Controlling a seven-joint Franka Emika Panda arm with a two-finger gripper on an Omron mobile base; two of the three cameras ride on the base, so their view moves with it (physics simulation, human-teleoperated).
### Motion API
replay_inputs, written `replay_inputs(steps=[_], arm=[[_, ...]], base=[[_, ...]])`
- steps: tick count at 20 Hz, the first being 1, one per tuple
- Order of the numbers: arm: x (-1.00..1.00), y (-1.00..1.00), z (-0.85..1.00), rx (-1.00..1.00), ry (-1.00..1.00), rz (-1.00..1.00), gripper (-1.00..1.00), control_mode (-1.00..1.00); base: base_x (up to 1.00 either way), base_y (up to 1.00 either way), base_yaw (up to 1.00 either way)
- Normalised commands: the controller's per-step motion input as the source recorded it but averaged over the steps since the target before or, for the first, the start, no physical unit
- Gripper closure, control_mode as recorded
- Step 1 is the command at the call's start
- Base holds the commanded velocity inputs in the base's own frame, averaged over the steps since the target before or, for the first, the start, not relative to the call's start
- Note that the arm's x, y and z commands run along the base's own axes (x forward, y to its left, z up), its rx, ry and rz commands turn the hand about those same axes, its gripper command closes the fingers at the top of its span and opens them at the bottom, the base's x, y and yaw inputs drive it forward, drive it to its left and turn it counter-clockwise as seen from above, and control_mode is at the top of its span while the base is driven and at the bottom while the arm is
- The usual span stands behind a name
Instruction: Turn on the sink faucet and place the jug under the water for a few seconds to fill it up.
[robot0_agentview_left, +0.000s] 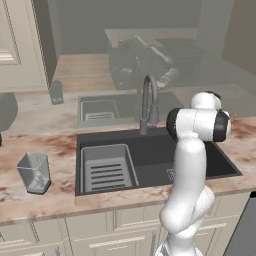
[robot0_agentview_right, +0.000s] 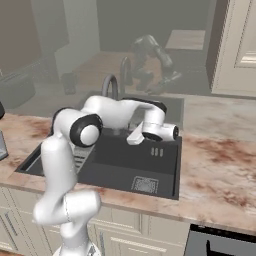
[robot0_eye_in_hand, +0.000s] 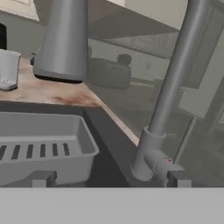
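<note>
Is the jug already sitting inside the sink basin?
No. In the left base view the jug stands on the counter left of the sink, outside the basin.

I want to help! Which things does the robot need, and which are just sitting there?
Needed: faucet, sink, jug, open gripper.
Just sitting there: rack, toaster, counter.

arm: raised from the base, elbow bent, forearm stretched forward | wrist: turned level | gripper (robot0_eye_in_hand: 109, 179): jaws spread wide, nothing held between the finger tips
</note>
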Motion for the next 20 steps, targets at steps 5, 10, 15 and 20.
replay_inputs(steps=[5, 10, 15, 20], arm=[[0.39, 0.14, -0.18, 0.00, 0.00, -0.02, -1.00, -1.00], [0.41, 0.40, -0.06, 0.00, 0.00, -0.12, -1.00, -1.00], [0.14, 0.60, 0.00, 0.00, 0.00, -0.15, -1.00, -1.00], [0.05, 0.36, 0.00, 0.00, 0.00, -0.13, -1.00, -1.00]], base=[[0.00, 0.00, 0.00], [0.00, 0.00, 0.00], [0.00, 0.00, 0.00], [0.00, 0.00, 0.00]])
